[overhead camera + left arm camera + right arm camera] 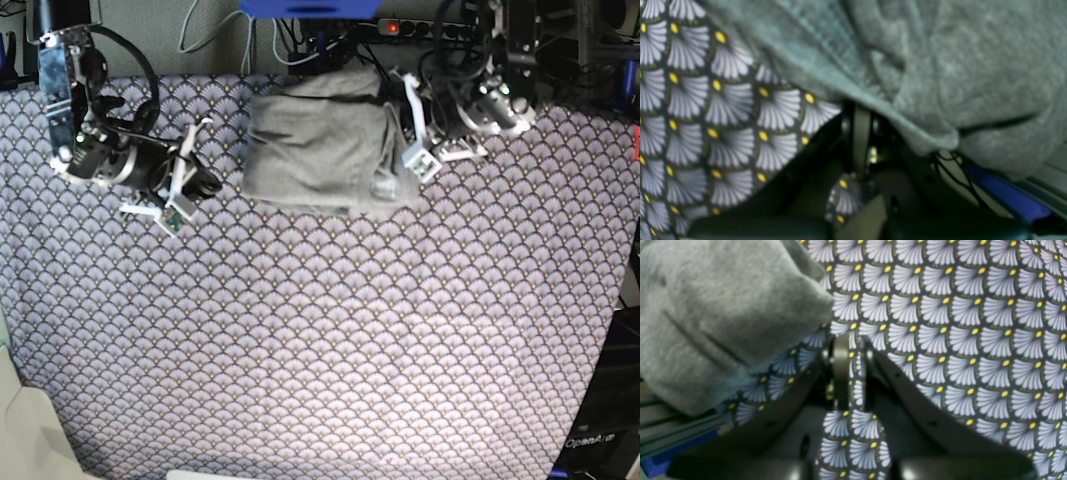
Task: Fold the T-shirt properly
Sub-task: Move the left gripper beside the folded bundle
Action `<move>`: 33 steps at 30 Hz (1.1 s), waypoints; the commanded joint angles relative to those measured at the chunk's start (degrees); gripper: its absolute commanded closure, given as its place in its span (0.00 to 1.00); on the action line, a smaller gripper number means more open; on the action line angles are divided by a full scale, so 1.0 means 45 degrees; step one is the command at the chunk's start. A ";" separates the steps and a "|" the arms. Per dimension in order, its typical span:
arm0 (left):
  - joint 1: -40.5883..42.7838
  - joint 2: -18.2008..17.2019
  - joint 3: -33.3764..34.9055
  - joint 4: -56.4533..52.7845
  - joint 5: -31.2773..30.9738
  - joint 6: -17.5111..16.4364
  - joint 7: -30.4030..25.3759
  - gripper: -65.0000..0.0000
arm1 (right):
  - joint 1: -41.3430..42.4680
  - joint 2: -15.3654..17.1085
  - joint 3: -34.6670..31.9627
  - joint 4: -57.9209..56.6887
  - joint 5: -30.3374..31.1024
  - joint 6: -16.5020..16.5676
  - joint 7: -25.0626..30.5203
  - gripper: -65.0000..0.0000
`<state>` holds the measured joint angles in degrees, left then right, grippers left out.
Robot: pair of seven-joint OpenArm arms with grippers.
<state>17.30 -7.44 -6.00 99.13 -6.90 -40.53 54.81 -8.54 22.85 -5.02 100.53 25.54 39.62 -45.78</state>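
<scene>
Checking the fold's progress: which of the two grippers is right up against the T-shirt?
The left gripper, at the folded T-shirt's edge. The right gripper sits apart over bare tablecloth.

The right gripper [853,373] hangs over the purple fan-scale tablecloth [957,323], its two dark fingers [841,373] standing close together with a narrow strip of pattern showing between them and nothing held. The grey T-shirt [716,313] lies bunched at the upper left, beside the gripper and apart from it. A blue edge [666,456] shows at the lower left.
</scene>
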 commanded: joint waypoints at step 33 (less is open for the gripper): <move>-0.5398 0.0843 -0.2974 -0.0921 0.0253 0.0119 0.3245 1.00 | -0.2020 0.0460 0.0128 0.0234 0.0176 0.0085 0.1196 0.94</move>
<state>-6.57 -4.14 -19.73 94.43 -4.71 -39.44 69.58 -17.85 24.47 -4.62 100.71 25.32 39.62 -41.89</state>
